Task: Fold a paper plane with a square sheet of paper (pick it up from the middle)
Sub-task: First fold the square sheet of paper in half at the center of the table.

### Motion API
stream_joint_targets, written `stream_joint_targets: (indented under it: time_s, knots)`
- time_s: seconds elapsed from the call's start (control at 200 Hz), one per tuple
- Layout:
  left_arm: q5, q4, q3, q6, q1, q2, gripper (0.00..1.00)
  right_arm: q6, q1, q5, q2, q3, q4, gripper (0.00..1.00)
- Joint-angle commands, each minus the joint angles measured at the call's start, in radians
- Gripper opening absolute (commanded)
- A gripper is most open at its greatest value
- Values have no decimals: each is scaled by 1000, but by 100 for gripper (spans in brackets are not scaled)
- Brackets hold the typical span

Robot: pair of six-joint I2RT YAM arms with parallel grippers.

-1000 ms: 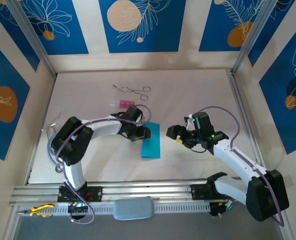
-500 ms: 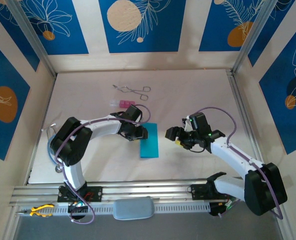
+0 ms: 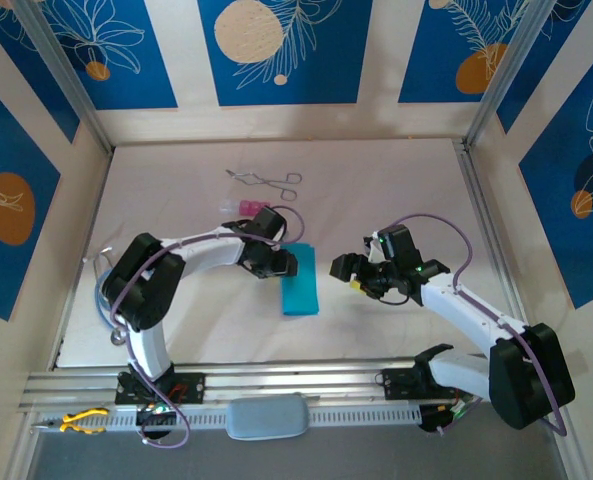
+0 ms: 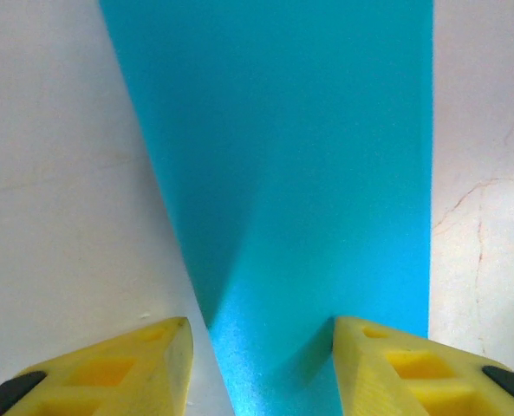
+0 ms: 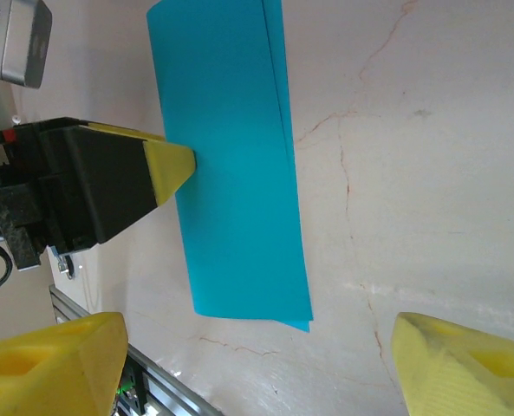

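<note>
Sheet of paper (image 3: 300,285), folded into a narrow strip, lies mid-way across the surface (image 3: 396,190). Left pincer (image 3: 282,262), spread, straddles its 10 o'clock edge, apparently pinning the fold. Right pincer (image 3: 348,272), spread wide, hovers clear at 3 o'clock.

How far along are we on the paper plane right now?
Done: the square sheet of paper lies folded in half, a narrow strip with two layers showing at its long edge. In hand: the left gripper stands open over the strip's left long edge, and the right gripper hovers open beside it, holding nothing. Left: the nose corners and wing folds; there is no pointed wedge yet.
</note>
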Motion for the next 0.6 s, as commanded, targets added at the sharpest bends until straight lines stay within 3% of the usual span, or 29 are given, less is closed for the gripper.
stream_joint_targets:
  time_s: [0.0,0.595]
  knots:
    - [26,-46,23,40,10,32,47,7,7,12,4,16,4,80]
    - [16,-123,70,142,8,89,47,12,10,17,29,24,-1,81]
